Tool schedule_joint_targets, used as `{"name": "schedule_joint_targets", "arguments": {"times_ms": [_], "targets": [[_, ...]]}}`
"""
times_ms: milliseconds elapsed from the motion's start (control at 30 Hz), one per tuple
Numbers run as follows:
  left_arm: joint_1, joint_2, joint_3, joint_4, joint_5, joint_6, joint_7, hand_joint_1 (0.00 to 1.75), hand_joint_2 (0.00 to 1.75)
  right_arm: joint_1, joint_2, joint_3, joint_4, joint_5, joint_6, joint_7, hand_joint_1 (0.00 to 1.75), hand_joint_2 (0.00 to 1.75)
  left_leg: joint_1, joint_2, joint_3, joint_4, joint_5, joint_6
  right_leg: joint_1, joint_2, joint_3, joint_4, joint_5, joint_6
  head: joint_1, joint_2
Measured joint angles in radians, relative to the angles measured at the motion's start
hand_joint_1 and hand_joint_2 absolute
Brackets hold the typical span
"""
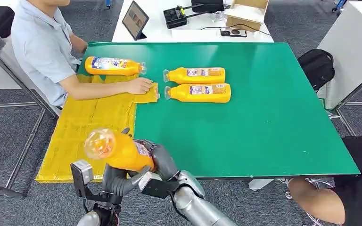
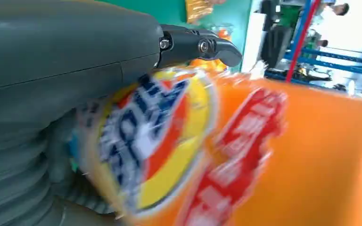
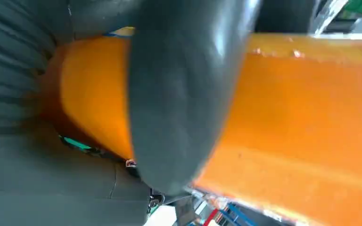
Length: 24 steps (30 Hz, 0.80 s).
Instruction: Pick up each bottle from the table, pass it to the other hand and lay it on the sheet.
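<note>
Both hands meet on the held bottle [image 1: 118, 149] at the near desk [image 1: 264, 117] edge: right hand [image 1: 162, 162] fingers wrap it, left hand [image 1: 118, 181] fingers are wide open. Release one side only once the other grips firmly, then lay it on the yellow sheet [image 1: 85, 122].

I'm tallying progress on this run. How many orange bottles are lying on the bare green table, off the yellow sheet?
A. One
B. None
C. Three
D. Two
C: two bottles lie side by side on the green table; a third rests there too, just off the yellow sheet, a fourth is held up.
</note>
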Motion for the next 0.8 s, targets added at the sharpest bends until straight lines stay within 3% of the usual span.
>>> {"name": "schedule_joint_targets", "arguments": {"times_ms": [67, 100, 167, 200, 233, 267, 433, 467, 800], "targets": [[0.008, -0.004, 0.007, -0.009, 0.044, -0.008, -0.014, 0.0, 1.75, -0.001, 0.0, 0.02, 0.005, -0.011, -0.001, 0.0, 1.75, 1.75, 0.0, 0.0, 0.0, 0.0, 0.0, 0.0, 0.0, 0.0, 0.0, 0.0, 0.0, 0.0, 0.0, 0.0], [0.011, -0.006, 0.011, -0.014, 0.056, -0.01, -0.018, 1.22, 1.75, -0.002, 0.0, 0.026, 0.006, -0.017, 0.0, 0.0, 1.75, 1.75, 0.0, 0.0, 0.0, 0.0, 0.0, 0.0, 0.0, 0.0, 0.0, 0.0, 0.0, 0.0, 0.0, 0.0], [0.015, -0.008, 0.015, -0.023, 0.074, -0.01, -0.027, 1.22, 1.75, -0.007, 0.0, 0.038, 0.008, -0.024, 0.002, 0.0, 1.75, 1.75, 0.0, 0.0, 0.0, 0.0, 0.0, 0.0, 0.0, 0.0, 0.0, 0.0, 0.0, 0.0, 0.0, 0.0], [0.016, -0.01, 0.018, -0.027, 0.078, -0.009, -0.035, 1.75, 1.75, -0.01, 0.001, 0.045, 0.01, -0.028, 0.003, 0.0, 1.57, 1.75, 0.0, 0.0, 0.0, 0.0, 0.0, 0.0, 0.0, 0.0, -0.001, 0.0, 0.0, 0.0, 0.0, 0.0], [0.019, -0.012, 0.02, -0.031, 0.085, -0.007, -0.041, 1.75, 1.75, -0.013, 0.002, 0.051, 0.013, -0.031, 0.003, 0.0, 0.56, 1.75, 0.0, 0.0, 0.0, 0.0, 0.0, 0.0, 0.0, 0.0, -0.001, 0.0, 0.0, 0.0, 0.0, 0.0], [0.022, -0.015, 0.023, -0.035, 0.086, -0.006, -0.047, 1.75, 1.75, -0.016, 0.004, 0.056, 0.015, -0.032, 0.004, 0.0, 0.0, 1.75, 0.0, 0.0, 0.0, 0.0, 0.0, 0.0, 0.0, 0.0, -0.001, 0.0, 0.0, 0.0, 0.0, 0.0], [0.023, -0.017, 0.033, -0.043, 0.106, -0.003, -0.059, 1.75, 1.75, -0.024, 0.009, 0.076, 0.035, -0.031, 0.002, 0.0, 0.0, 1.75, 0.0, 0.001, 0.0, 0.0, 0.0, 0.0, 0.0, 0.0, -0.001, 0.0, 0.0, 0.0, 0.0, 0.0], [0.023, -0.018, 0.036, -0.045, 0.106, -0.003, -0.061, 1.75, 1.75, -0.022, 0.01, 0.079, 0.042, -0.031, -0.002, 0.0, 0.0, 0.0, 0.0, 0.001, 0.0, 0.0, 0.0, 0.0, 0.0, 0.0, -0.001, 0.0, 0.0, 0.0, 0.001, 0.0], [0.02, -0.019, 0.049, -0.048, 0.106, 0.003, -0.054, 1.75, 1.75, -0.021, 0.01, 0.089, 0.066, 0.066, -0.172, 0.0, 0.0, 0.0, 0.0, 0.001, 0.0, 0.0, 0.0, 0.0, 0.0, 0.0, -0.001, 0.0, 0.0, 0.0, 0.0, 0.0]]}}
